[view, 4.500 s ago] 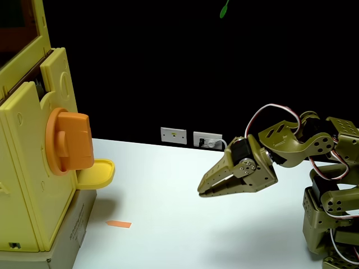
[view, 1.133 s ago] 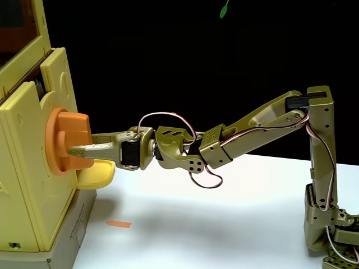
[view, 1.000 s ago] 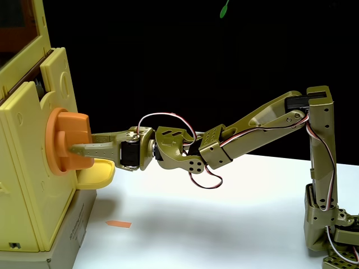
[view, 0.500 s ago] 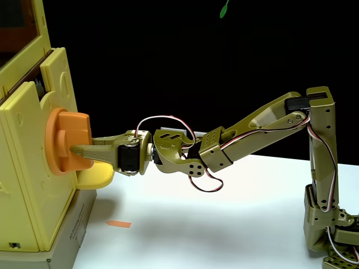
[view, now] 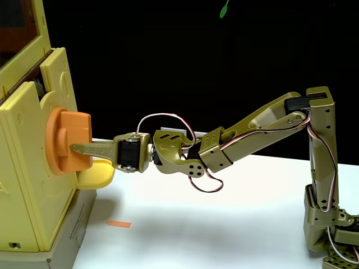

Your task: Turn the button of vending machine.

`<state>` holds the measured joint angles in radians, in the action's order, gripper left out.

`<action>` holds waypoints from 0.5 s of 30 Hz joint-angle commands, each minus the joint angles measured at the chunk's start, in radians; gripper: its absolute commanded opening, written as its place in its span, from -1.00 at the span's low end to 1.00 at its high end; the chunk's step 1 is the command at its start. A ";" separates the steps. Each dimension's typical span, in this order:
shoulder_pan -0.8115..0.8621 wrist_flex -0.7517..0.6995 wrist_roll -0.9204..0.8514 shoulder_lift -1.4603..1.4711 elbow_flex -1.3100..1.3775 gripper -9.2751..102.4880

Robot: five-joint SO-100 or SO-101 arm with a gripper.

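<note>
- The tray [view: 96, 172] juts from the machine [view: 28, 168]; nothing shows in it.
- The arm [view: 247, 131] stretches level leftward from its base at right, cables looping beneath.
- The gripper [view: 76, 149] meets the knob's [view: 70, 141] raised bar; one finger [view: 92, 148] shows, so its closure cannot be told.
- One knob, on the machine's front at left.
- One orange scrap [view: 118, 224] on the table [view: 213, 224].

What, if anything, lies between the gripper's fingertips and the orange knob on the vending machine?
Nothing. In the fixed view the gripper already lies against the raised bar of the orange knob, just above the small yellow tray.
</note>
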<state>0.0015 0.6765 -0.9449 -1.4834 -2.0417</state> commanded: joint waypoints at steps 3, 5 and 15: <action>-0.002 -0.078 0.397 -0.094 0.025 -0.86; -0.002 -0.112 0.583 -0.109 0.021 -0.86; -0.028 -0.272 1.726 -0.195 0.000 -0.85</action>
<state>-0.0199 0.4203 0.3866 -1.6137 -2.0371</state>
